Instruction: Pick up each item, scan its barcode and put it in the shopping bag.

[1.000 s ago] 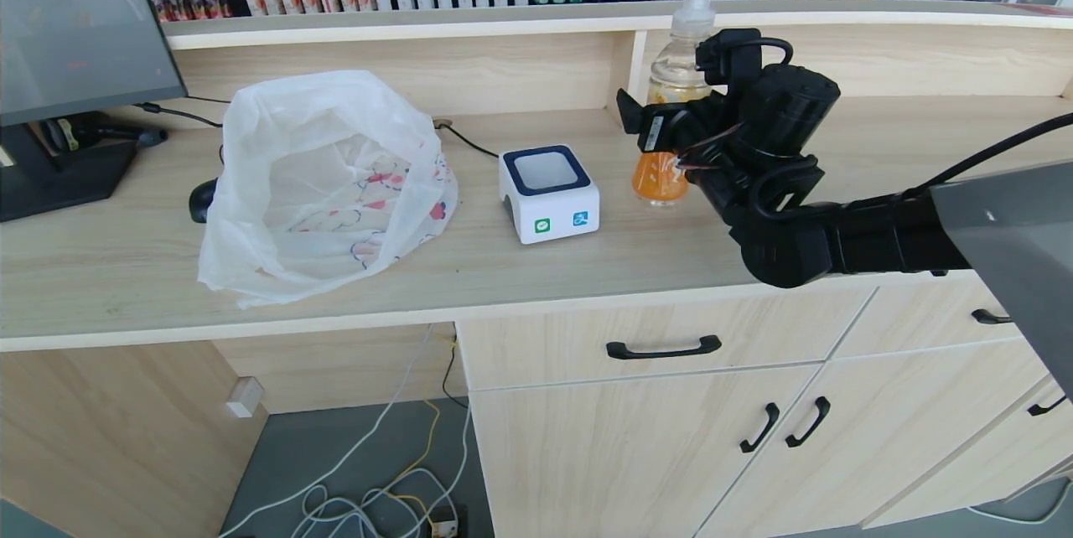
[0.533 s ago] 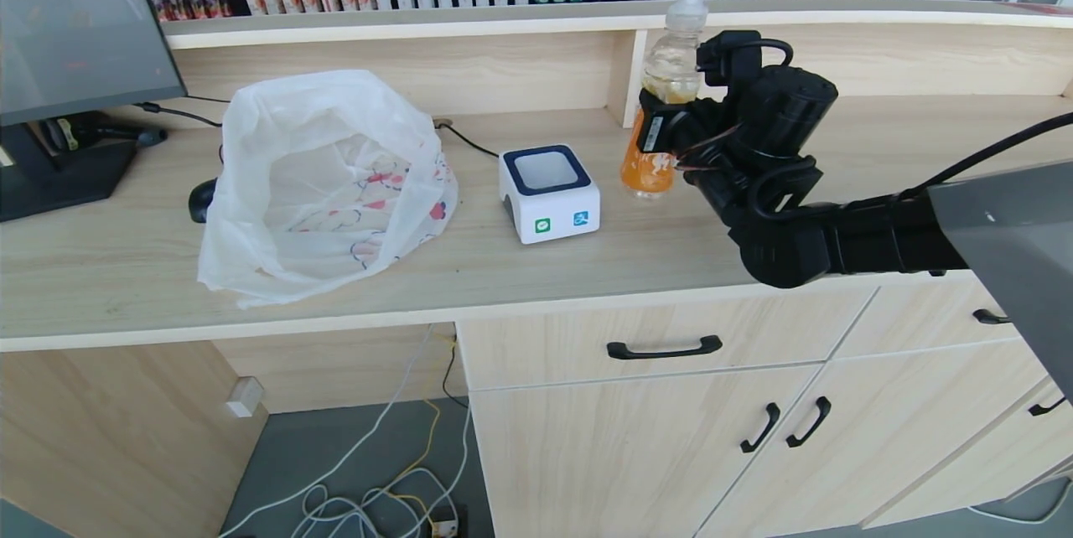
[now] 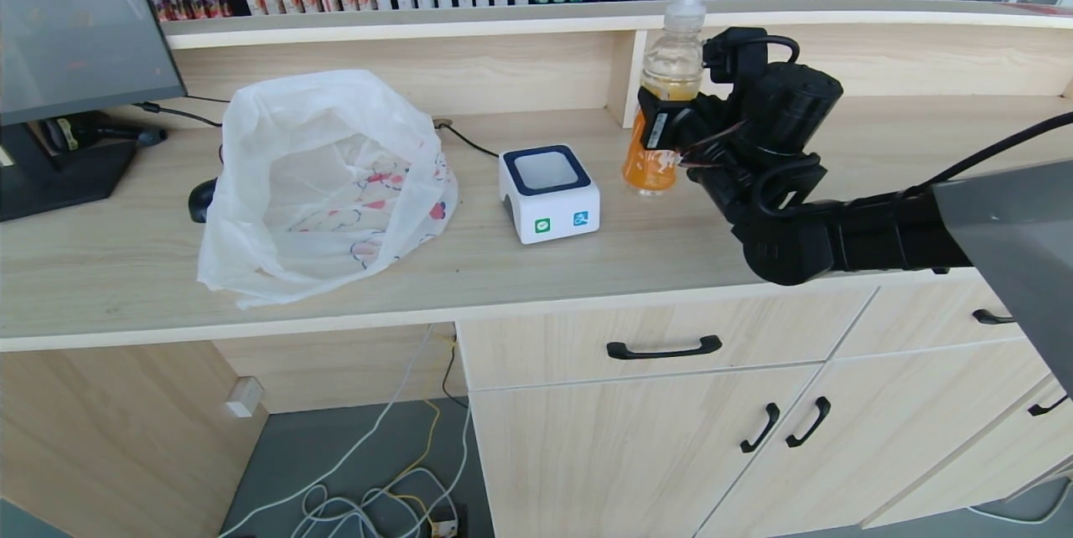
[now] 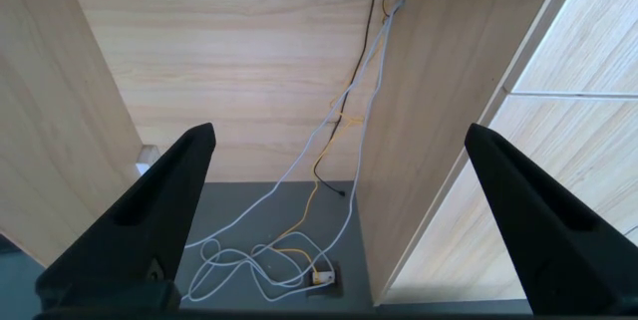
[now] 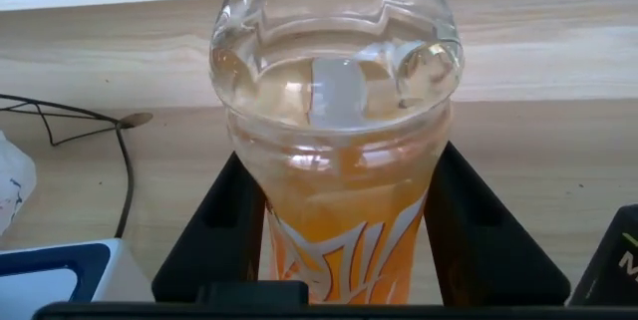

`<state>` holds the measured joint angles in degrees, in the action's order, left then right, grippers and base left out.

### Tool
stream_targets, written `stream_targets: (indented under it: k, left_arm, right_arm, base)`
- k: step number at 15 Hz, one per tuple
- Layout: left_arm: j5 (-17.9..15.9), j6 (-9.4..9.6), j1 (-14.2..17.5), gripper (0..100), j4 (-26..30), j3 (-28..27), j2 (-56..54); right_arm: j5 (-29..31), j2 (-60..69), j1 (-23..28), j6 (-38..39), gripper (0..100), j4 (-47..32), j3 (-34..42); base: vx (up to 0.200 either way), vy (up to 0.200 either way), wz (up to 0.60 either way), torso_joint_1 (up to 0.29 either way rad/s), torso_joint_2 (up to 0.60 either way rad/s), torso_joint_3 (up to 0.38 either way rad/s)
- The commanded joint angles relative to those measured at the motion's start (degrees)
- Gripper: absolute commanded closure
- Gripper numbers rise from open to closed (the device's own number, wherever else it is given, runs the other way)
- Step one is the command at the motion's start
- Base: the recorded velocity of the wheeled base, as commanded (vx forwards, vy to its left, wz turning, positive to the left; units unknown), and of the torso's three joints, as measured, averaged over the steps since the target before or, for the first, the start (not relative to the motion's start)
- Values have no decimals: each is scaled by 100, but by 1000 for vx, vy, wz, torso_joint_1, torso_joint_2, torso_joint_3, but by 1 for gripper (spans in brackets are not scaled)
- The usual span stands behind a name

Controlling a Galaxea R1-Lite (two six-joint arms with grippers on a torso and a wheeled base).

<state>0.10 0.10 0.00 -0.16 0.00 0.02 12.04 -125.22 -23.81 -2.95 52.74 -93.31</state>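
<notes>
The right gripper is clamped around the middle of the orange drink bottle, one finger on each side of it in the right wrist view; the bottle stands nearly upright, cap up, just beside the white scanner on its right, and seems lifted just clear of the counter, though the angle leaves that unsure. The shopping bag lies open-mouthed on the counter left of the scanner; the left gripper hangs below the counter with its fingers spread wide, over cables on the floor.
</notes>
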Motion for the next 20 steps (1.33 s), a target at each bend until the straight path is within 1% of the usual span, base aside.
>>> stream_targets:
  k: [1, 4, 10, 12, 14, 17, 18, 20]
  left_arm:
    - [-1, 8, 0, 0, -2, 0, -2]
    - [-1, -1, 0, 0, -2, 0, -2]
    - [-1, -1, 0, 0, -2, 0, -2]
    - [-1, -1, 0, 0, -2, 0, -2]
    - [-1, -1, 0, 0, -2, 0, -2]
    - [-1, -1, 0, 0, -2, 0, -2]
    - [-1, -1, 0, 0, -2, 0, -2]
    - [-1, -1, 0, 0, -2, 0, -2]
  right_arm:
    - [0, 68, -1, -4, 100, 26, 14]
    - [8, 103, -1, 154, 100, 53, 111]
    - [0, 358, -27, 154, 100, -27, 67]
    - [-9, 595, -63, 163, 100, -185, 225]
    - [0, 921, -150, 313, 100, -211, 709]
    - [8, 1422, -186, 339, 100, -202, 1500]
    - [8, 1518, -177, 374, 100, -150, 1851]
    - [44, 1527, -177, 374, 100, 26, 2071]
  base:
    - [0, 0, 0, 0, 0, 0]
    - [0, 0, 0, 0, 0, 0]
    - [0, 0, 0, 0, 0, 0]
    - [0, 0, 0, 0, 0, 0]
    - [0, 0, 0, 0, 0, 0]
    - [0, 0, 0, 0, 0, 0]
    - [0, 0, 0, 0, 0, 0]
    - [0, 0, 0, 0, 0, 0]
